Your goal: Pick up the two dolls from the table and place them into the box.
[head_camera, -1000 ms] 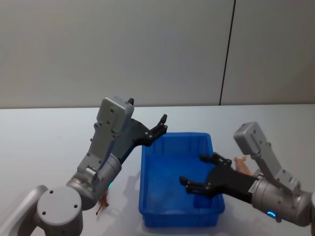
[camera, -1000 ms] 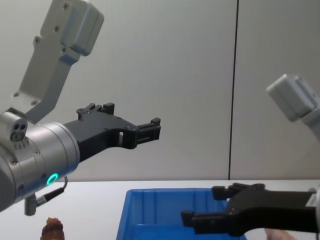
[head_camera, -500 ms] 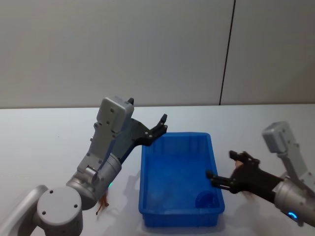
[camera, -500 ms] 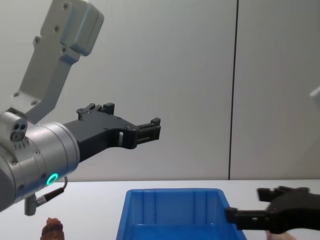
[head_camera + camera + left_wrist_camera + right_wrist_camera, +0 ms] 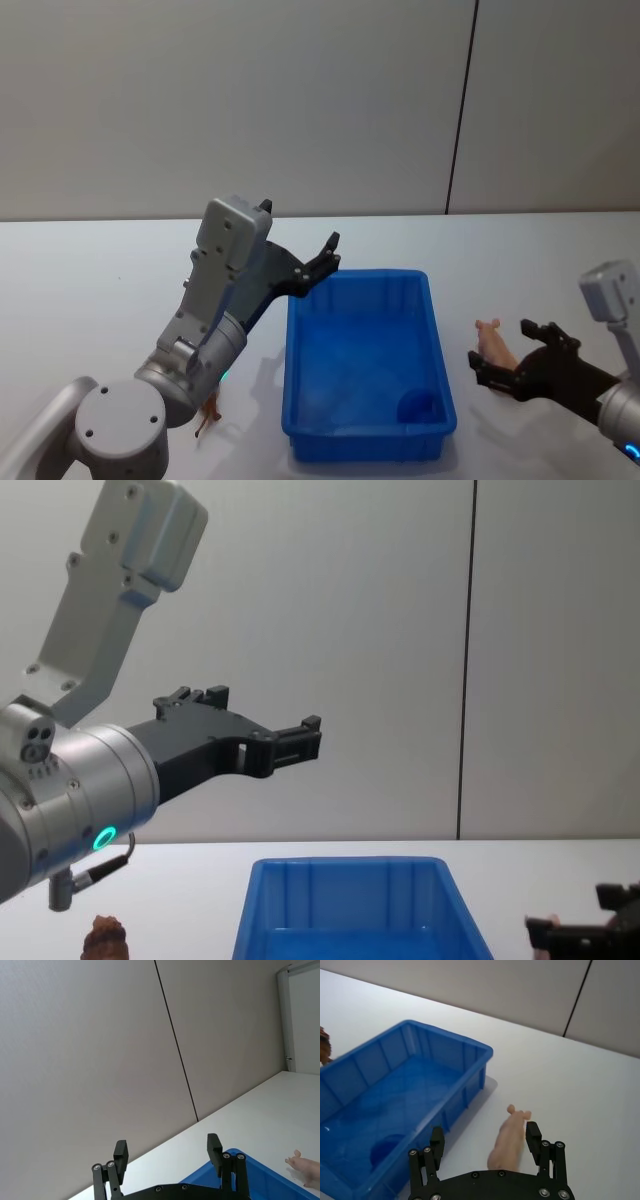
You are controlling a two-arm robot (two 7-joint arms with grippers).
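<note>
Facing pink doll (image 5: 509,1136): right gripper (image 5: 485,1131), fingers (image 5: 533,1137) apart.

wall (image 5: 250,100): plain grey | seam (image 5: 462,105): thin dark vertical line, right of centre

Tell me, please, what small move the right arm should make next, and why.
Probably ease the right gripper down and forward until its open fingers straddle the pale pink pig-like toy doll. The doll lies on the flat white table beside the bright blue rectangular plastic box, just ahead of the fingers, not yet gripped.
</note>
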